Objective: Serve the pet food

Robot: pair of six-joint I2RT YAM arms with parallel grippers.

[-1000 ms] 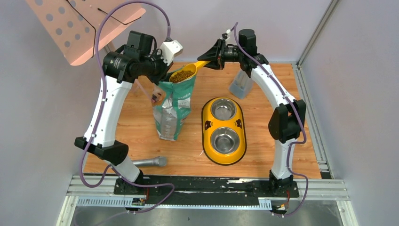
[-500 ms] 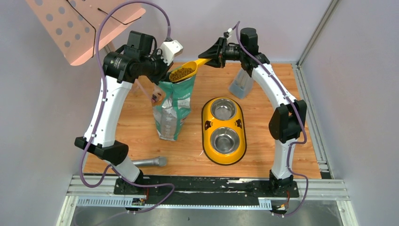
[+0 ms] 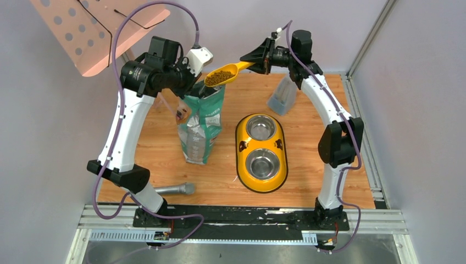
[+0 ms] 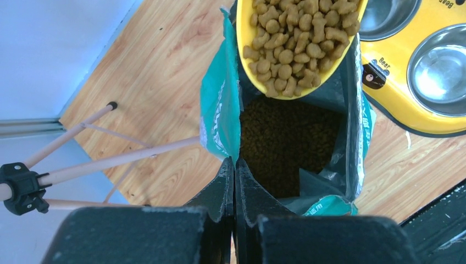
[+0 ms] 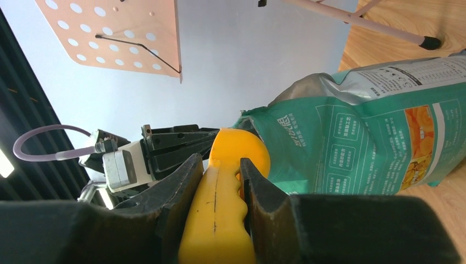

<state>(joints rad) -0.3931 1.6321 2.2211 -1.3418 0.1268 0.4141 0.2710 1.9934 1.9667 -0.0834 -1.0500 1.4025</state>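
My right gripper [image 3: 262, 61] is shut on the handle of the yellow scoop [image 3: 222, 75], which is full of brown pet food [image 3: 218, 76] and held above the mouth of the green-and-silver bag [image 3: 200, 124]. In the left wrist view the loaded scoop [image 4: 329, 74] hangs over the open bag, with more kibble [image 4: 286, 140] inside. My left gripper [image 4: 235, 165] is shut on the bag's rim [image 4: 220, 110], holding it open. In the right wrist view my gripper [image 5: 218, 162] pinches the scoop handle [image 5: 217, 209]. The yellow double-bowl feeder [image 3: 261, 151] stands to the right of the bag, both steel bowls bare.
A clear plastic container [image 3: 281, 96] stands at the back right under my right arm. A grey cylinder [image 3: 176, 189] lies near the front left. A pink perforated stand [image 3: 93, 27] on thin legs rises at the back left. Grey walls close both sides.
My right gripper has lifted the full scoop a little higher and moved it slightly right. The left gripper has kept its hold on the bag's rim.
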